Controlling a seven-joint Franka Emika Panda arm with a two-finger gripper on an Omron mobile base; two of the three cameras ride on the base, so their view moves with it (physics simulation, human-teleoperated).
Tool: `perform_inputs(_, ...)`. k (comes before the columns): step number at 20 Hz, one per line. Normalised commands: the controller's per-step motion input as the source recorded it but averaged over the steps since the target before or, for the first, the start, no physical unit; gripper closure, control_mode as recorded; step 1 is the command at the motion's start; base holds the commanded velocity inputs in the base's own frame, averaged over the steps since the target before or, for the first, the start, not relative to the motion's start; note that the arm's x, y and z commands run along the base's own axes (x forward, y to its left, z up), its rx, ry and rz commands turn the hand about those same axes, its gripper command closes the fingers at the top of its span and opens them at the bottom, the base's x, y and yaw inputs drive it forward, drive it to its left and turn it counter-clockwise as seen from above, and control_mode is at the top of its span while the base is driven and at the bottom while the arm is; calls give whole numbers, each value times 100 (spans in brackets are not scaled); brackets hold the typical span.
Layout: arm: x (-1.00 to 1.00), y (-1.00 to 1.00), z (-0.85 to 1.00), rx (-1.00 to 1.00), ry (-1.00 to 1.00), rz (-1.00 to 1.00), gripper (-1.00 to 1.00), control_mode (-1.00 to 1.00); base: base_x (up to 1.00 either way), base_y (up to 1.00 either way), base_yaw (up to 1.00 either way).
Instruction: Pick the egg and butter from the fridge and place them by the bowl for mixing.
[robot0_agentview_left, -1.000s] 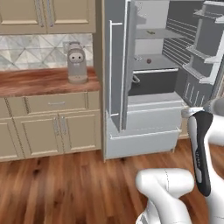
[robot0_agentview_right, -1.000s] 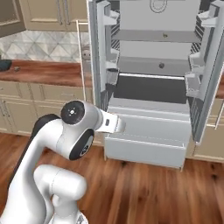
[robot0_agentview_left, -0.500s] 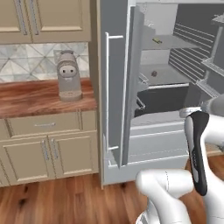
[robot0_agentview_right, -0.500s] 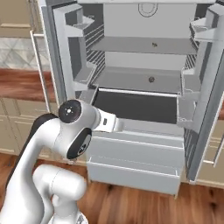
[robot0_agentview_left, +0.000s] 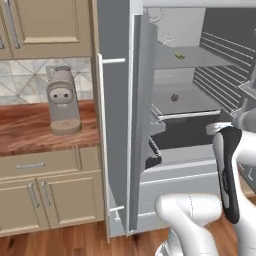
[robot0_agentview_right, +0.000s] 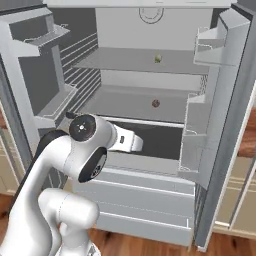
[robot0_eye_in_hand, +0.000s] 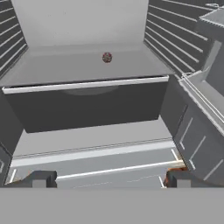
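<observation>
Brownish-grey and tiny, the egg (robot0_eye_in_hand: 107, 57) sits far back on the middle shelf of the open fridge (robot0_agentview_right: 150, 110), likely light, brittle and prone to roll, so the pincer (robot0_eye_in_hand: 109, 178), fingers apart and empty, should close gently across its middle.

egg (robot0_agentview_right: 155, 103): 1 | butter (robot0_agentview_right: 158, 58): 1, small, likely | fridge (robot0_agentview_right: 145, 30): 1 | coffee machine (robot0_agentview_left: 63, 100): 1
</observation>
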Motion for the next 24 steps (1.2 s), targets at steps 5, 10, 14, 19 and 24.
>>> perform_inputs(5, 0, 0, 0, 0, 0, 0, -100, 100, 72, -1, 3)
perform_inputs(10, 0, 0, 0, 0, 0, 0, -100, 100, 85, -29, 4)
perform_inputs(14, 0, 0, 0, 0, 0, 0, -100, 100, 85, -39, 7)
perform_inputs(19, 0, 0, 0, 0, 0, 0, -100, 100, 49, -52, 4)
perform_inputs(24, 0, 0, 0, 0, 0, 0, -100, 100, 23, -42, 0)
